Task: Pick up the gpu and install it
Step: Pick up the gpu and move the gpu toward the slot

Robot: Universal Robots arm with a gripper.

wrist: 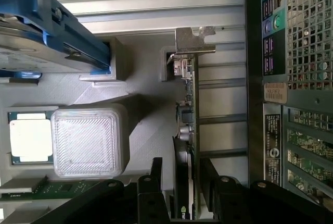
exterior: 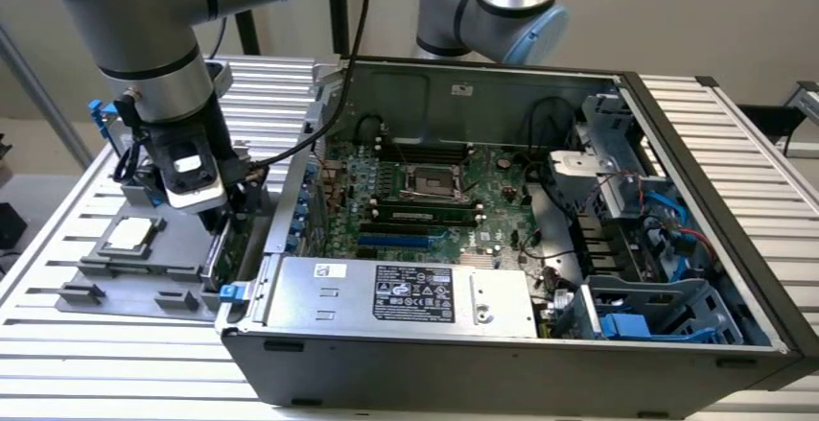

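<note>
We count one gpu (wrist: 186, 130), one square CPU chip (wrist: 30, 139), one hard drive (wrist: 21, 52) with blue rails, one green memory stick (wrist: 52, 188), one ribbed translucent block (wrist: 88, 141) and one grey tray (wrist: 140, 109). We also count one computer case (exterior: 512, 373), one slatted surface (exterior: 115, 363), and one tool (wrist: 181, 165) with two fingers (wrist: 156, 177).

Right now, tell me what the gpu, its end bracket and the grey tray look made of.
The gpu is a green circuit board, likely fibreglass laminate, with a dark, probably plastic face. Its end bracket looks like bare metal: silvery sheen, folded lip. The grey tray is probably plastic: matte, uniform grey, with blocky moulded or printed shapes.
</note>
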